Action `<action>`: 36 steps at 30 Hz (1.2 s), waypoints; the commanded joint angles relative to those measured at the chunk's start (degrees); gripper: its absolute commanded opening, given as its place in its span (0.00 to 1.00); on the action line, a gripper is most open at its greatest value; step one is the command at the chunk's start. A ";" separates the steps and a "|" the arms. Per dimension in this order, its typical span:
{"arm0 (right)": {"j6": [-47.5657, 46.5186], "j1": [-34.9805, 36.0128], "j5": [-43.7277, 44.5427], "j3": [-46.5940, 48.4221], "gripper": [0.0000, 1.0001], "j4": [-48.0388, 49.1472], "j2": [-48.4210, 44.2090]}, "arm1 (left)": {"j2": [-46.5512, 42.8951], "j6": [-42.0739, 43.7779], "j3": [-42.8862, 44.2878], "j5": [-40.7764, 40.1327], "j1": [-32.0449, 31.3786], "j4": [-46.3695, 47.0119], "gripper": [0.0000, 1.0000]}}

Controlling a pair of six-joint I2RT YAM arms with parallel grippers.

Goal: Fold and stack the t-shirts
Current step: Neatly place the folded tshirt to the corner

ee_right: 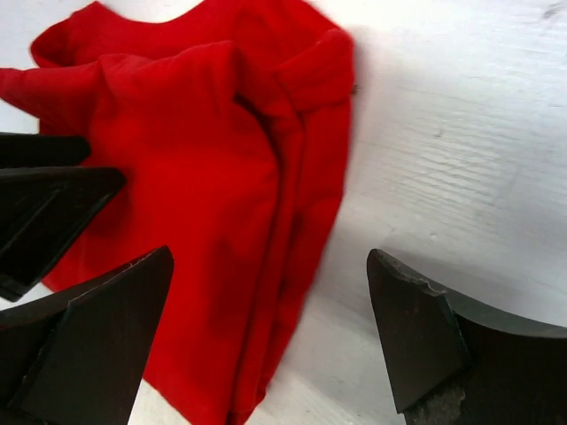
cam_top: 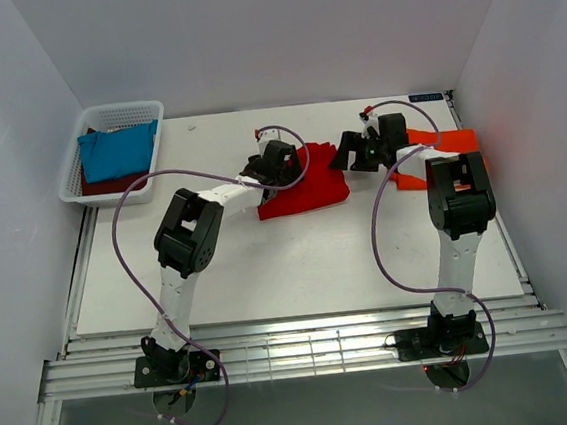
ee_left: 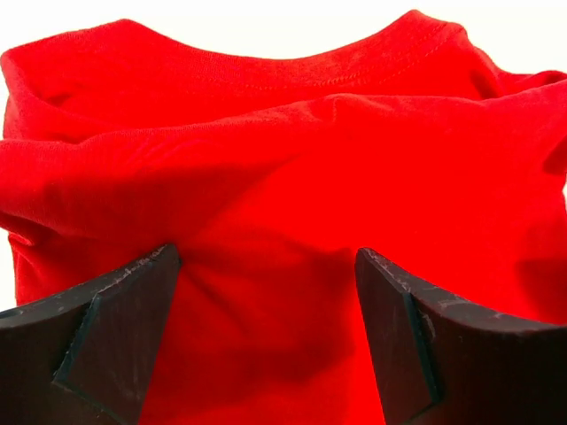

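Top external view gives us both arms bent at the elbow and reaching toward the middle of the worktop (cam_top: 298, 261). Our left arm rises from its base, folds at the elbow and stretches its forearm to the right, so the left fingers (cam_top: 279, 163) sit at the left edge of the red t-shirt (cam_top: 306, 188). Our right arm stands taller, and its forearm swings back to the left, which brings the right fingers (cam_top: 356, 151) to the far right corner of that same shirt.

From the left wrist we see the left fingers (ee_left: 115, 328) spread wide, pinching nothing, with the red t-shirt (ee_left: 283, 177) filling the space between them. Its collar curves along the top, and soft folds run across the cloth. Whether the tips touch the cloth we cannot tell.

From the right wrist we see the right fingers (ee_right: 425, 336) spread just as wide and holding nothing. One is over the red t-shirt (ee_right: 195, 195), the other over bare worktop (ee_right: 461, 133). The shirt lies folded, with its layered edges stacked along the right side.

An orange-red t-shirt (cam_top: 453, 143) lies flat near the right edge, partly hidden by the right arm. At the far left, a teal-blue t-shirt (cam_top: 117, 153) rests on a maroon t-shirt (cam_top: 110, 186) inside a white basket (cam_top: 118, 112).
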 commanded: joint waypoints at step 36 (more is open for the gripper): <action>-3.64 14.51 12.62 2.36 0.08 -3.22 6.12 | -8.98 -1.45 -6.00 0.49 -0.02 2.08 0.92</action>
